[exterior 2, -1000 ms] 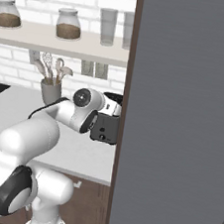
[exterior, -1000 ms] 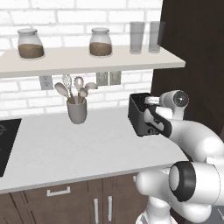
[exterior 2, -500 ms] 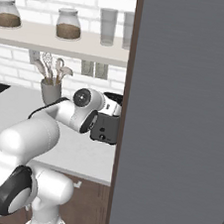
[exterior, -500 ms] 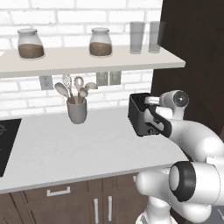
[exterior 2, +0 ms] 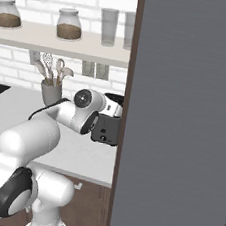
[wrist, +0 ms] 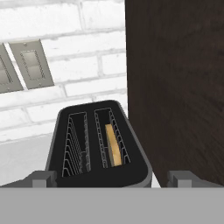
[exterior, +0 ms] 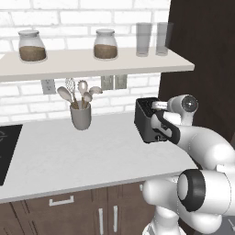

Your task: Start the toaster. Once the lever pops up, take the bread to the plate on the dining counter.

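I have the gripper (wrist: 111, 178) spread wide and gripping nothing, its two grey fingertips (wrist: 40, 178) straddling the near end of the toaster (wrist: 98, 146) in the hand view, one tip at either side of the black body. The toaster sits just ahead of and below the hand, on the pale grey worktop (exterior: 69, 156), tucked against the dark tall cabinet (exterior: 202, 55) on its right and close to the white brick wall (exterior: 55, 96).

The bread (wrist: 113, 144) stands low in the right-hand slot, only its tan top edge showing between the wire guides; the left slot is open wire. I cannot make out the lever from any camera.

The arm (exterior: 202, 142) rises from the base, bends at the elbow and reaches forward and left, the wrist lying roughly level with the toaster's top, hand at its near right end. In the left base view the forearm hides that end of the toaster (exterior: 146, 120). In the right base view a grey panel covers the right half, and the toaster (exterior 2: 108, 127) peeks out beside the wrist.

The left base view also gives me the grey utensil cup (exterior: 81, 115) well left of the toaster, and the shelf (exterior: 92, 66) above with two jars (exterior: 105, 44) and two glasses (exterior: 143, 39). The hand view shows the slots, plus outlet plates (wrist: 30, 63) on the wall.
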Motion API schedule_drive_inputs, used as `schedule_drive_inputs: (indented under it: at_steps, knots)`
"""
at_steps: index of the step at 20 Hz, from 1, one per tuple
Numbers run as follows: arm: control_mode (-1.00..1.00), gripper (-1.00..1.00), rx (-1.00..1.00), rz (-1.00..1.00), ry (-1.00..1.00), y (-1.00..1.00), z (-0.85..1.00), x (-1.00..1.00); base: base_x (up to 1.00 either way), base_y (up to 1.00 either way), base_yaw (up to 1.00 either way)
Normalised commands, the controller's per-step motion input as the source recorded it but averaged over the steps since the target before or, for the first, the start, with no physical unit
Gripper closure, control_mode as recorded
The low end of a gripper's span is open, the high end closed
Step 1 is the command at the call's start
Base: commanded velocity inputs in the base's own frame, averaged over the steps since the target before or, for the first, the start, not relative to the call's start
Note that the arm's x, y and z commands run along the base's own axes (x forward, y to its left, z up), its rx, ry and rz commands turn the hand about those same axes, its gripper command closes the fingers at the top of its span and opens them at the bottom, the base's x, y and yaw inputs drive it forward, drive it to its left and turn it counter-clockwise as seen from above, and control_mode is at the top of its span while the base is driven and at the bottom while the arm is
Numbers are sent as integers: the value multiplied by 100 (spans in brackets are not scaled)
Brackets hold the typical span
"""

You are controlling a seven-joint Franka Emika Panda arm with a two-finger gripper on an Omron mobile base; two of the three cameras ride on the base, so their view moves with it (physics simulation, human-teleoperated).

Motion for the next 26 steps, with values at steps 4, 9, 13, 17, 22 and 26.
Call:
schedule_drive_inputs:
  at_steps: [4, 9, 13, 17, 22, 26]
  knots:
    - [-100, -100, 0, 0, 0, 0, 0, 0, 0, 0, 0]
    - [-100, -100, 0, 0, 0, 0, 0, 0, 0, 0, 0]
    - [-100, -100, 0, 0, 0, 0, 0, 0, 0, 0, 0]
    - [-100, -100, 0, 0, 0, 0, 0, 0, 0, 0, 0]
    - [-100, -100, 0, 0, 0, 0, 0, 0, 0, 0, 0]
    - [-100, -100, 0, 0, 0, 0, 0, 0, 0, 0, 0]
